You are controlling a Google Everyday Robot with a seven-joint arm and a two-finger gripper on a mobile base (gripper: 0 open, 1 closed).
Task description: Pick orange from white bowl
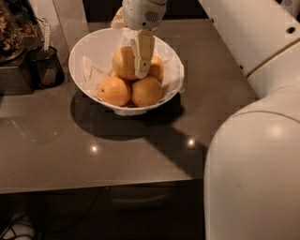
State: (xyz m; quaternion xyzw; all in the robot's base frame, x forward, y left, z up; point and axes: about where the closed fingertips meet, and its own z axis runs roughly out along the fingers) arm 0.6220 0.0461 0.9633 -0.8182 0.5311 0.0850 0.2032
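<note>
Ok, live: my claw [142, 74] hangs over the bowl [78, 52], tip pointing down into the middle of the fruit pile, approx. level w/ the top of the heap. From this angle it lies across the right edge of the orange [123, 63], in the seam btw. it and the small orange [157, 68] on the far-right side. Can't tell if it's touching either one. Also can't tell if the claw is apart or together, as I only get one pale column from here.

Orange: in the bowl, on top of the pile, a bit left of centre, paler than the rest. Below it on the near side are the near-left small orange [114, 91] and the near-right small orange [146, 92], touching each other. Everything rests on crumpled paper [92, 70] lining the bowl.

The bowl stands on the table [56, 145], far-left part, w/ its shadow falling near and right. Left of the bowl, apart from it, is a black cup [46, 70] w/ a white tag [46, 35] sticking up. Further left, at the edge, there's a dark bin [11, 47], contents unclear.

My arm [253, 168] fills the near-right corner, big & white. The wrist [143, 13] comes in from the far edge, right above the bowl.
</note>
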